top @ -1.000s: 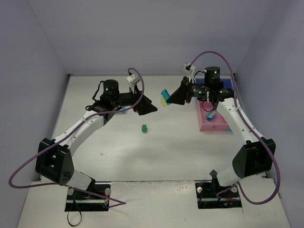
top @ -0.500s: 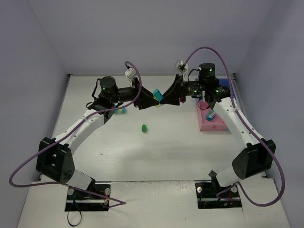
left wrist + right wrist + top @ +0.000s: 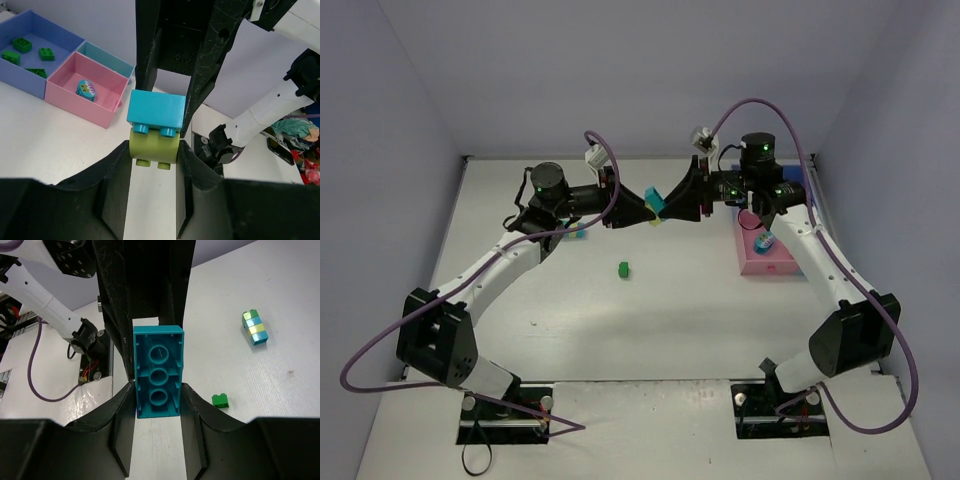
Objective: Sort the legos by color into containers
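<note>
A cyan lego brick [image 3: 156,111] and a yellow-green lego brick [image 3: 155,146] hang in the air between the two arms, well to the left of the pink tray [image 3: 760,265] in the overhead view and above the table [image 3: 670,320]. The left gripper [image 3: 155,150] is clamped on the yellow-green brick, one finger against each side. The right gripper [image 3: 157,390] is clamped on the cyan brick in the same way, and its wrist camera looks straight at that brick's hollow underside with three round tubes. The two bricks touch face to face, but whether they are locked together or merely resting against each other cannot be told. The grippers meet nose to nose, nearly level with the far end of the pink tray. A small patterned object [image 3: 86,88] lies inside the pink tray. The blue tray [image 3: 22,82] is joined to one side of it and holds four dark green bricks [image 3: 22,44]; the light blue tray [image 3: 107,59] adjoins the pink tray's other edge, next to the blue one. A loose dark green brick [image 3: 623,268] sits on the table left of the pink tray, nearer the arm bases than the held pair. A multicolour stack [image 3: 255,327] of green, cyan and yellow-green lies farther left of the pink tray, close beside the left arm.
</note>
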